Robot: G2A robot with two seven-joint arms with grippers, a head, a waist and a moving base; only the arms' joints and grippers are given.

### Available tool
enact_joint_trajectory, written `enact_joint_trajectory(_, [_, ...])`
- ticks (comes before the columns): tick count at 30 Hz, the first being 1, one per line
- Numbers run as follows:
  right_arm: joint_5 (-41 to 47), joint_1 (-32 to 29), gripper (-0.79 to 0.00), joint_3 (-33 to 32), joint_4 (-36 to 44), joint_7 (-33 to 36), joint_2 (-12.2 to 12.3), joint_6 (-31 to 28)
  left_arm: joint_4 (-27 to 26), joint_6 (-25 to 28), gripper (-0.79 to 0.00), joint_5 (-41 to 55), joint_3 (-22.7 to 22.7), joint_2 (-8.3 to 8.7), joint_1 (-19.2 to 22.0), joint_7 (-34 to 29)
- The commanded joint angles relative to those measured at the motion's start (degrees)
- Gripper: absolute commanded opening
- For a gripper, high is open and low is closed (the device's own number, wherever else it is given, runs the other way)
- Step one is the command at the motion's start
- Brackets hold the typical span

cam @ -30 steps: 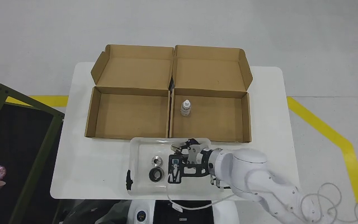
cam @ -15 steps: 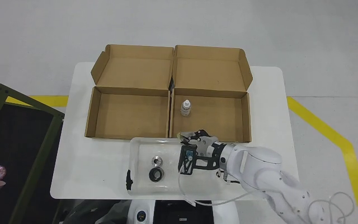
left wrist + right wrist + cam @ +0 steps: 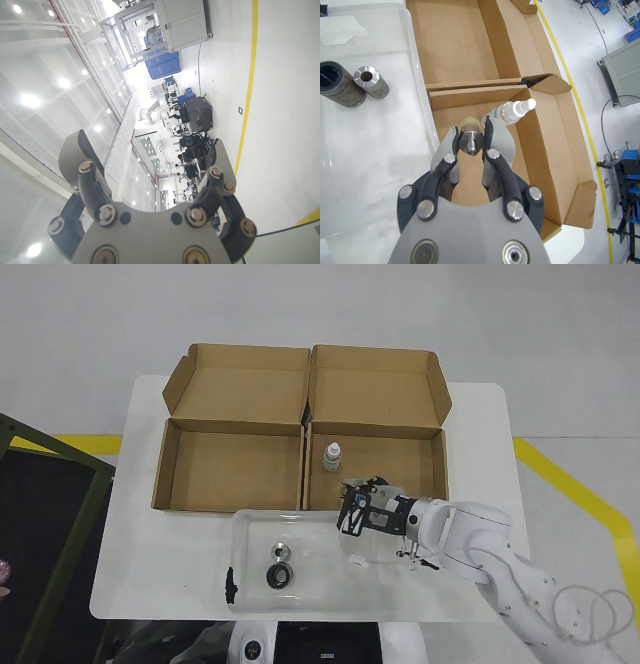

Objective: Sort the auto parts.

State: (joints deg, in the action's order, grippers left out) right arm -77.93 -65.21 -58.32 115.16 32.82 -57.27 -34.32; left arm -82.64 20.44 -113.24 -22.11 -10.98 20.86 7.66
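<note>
Holding threaded metal part point(image 3: 470, 143), right gripper point(image 3: 471, 133) by cardboard box point(image 3: 545, 155)

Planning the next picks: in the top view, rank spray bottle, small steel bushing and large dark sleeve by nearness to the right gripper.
From the right gripper:
1. spray bottle, standing in the right box.
2. small steel bushing, in the clear tray.
3. large dark sleeve, just beyond the bushing.
</note>
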Motion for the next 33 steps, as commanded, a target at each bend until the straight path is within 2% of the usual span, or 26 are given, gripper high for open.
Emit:
enact_joint_trajectory(1, [1.78, 1.21, -0.785, -0.14, -1.89, 0.25, -0.20, -0.15, 0.00, 0.00, 0.000, 0.00, 0.00, 0.00, 0.00, 0.00])
enact_joint_trajectory(15, [12.87, 12.33, -0.785, 3.45, -15.84, 6.72, -2.34, -2.99, 0.00, 0.00, 0.000, 0.00, 0.00, 0.00, 0.00, 0.00])
enact_joint_trajectory(29, [15.96, 21.48, -0.785, 9.30, -26.82, 12.66, -4.84, -3.38, 0.00, 0.00, 0.000, 0.00, 0.00, 0.00, 0.00, 0.00])
enact_joint_trajectory(33, [16.14, 22.83, -0.757, 10.69, -29.03, 13.78, -5.41, -3.41, 0.00, 0.00, 0.000, 0.00, 0.00, 0.00, 0.00, 0.00])
